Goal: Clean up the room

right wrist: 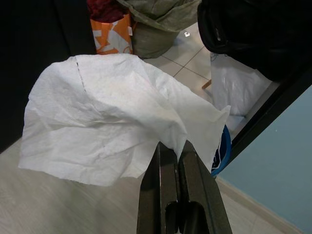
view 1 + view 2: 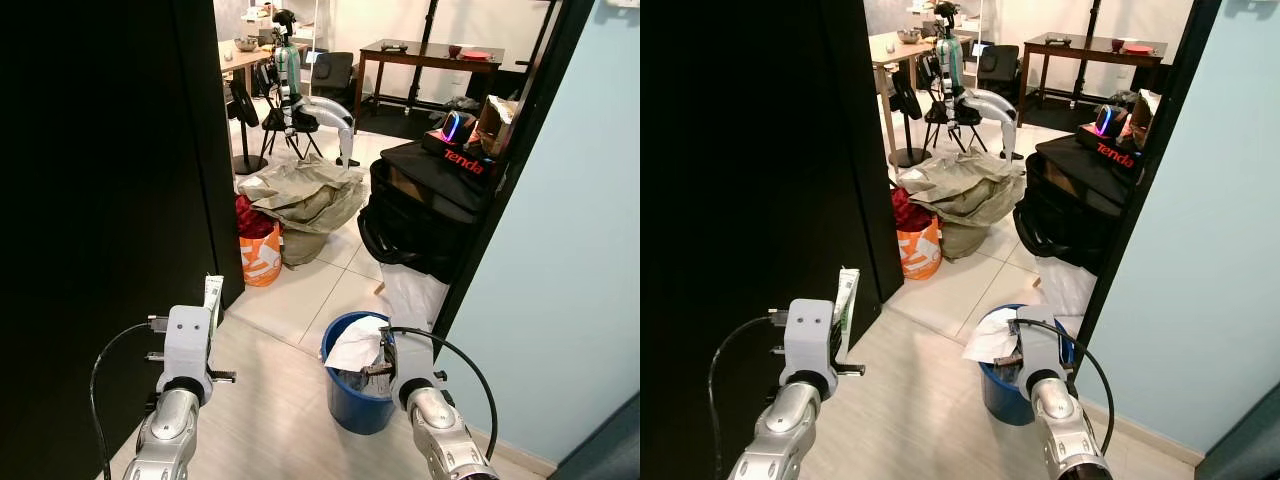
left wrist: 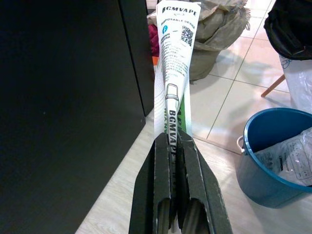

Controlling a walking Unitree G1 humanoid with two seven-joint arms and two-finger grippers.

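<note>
Standing: at a doorway, head camera looking down over both silver arms toward a cluttered tiled room.

Left hand (image 3: 171, 141): clenched on a flattened white cardboard vape box with black and green print (image 3: 173, 73); both black fingers (image 3: 163, 185) pressed flat against its lower end, no gap between them.

Vape box position: held upright, sticking up above the left hand, close beside the edge of the dark door panel (image 2: 110, 180), over the pale wood-look floor (image 2: 270, 410).

Right hand (image 1: 173, 146): clenched on one edge of a crumpled white paper towel (image 1: 107, 122); fingers (image 1: 195, 180) closed tight, the sheet spreading out ahead of them.

Paper towel position: hanging over the open top of the round blue plastic bucket (image 2: 345, 405), which already holds crumpled printed clear plastic packaging.

Bucket position: on the floor at the doorway threshold, near the light blue wall (image 2: 570, 250), just beside a white plastic bag (image 2: 412, 292).

Beyond the door: orange and white paper bag with red contents (image 2: 258, 250) touching a heap of rumpled tan sacking (image 2: 305, 195).

Right of the heap: black bag stack (image 2: 420, 215) carrying a black box with red "Tenda" lettering (image 2: 462, 158).

Far end: dark wooden bench (image 2: 430, 55) against the wall, black office chair (image 2: 332, 72) near it.
</note>
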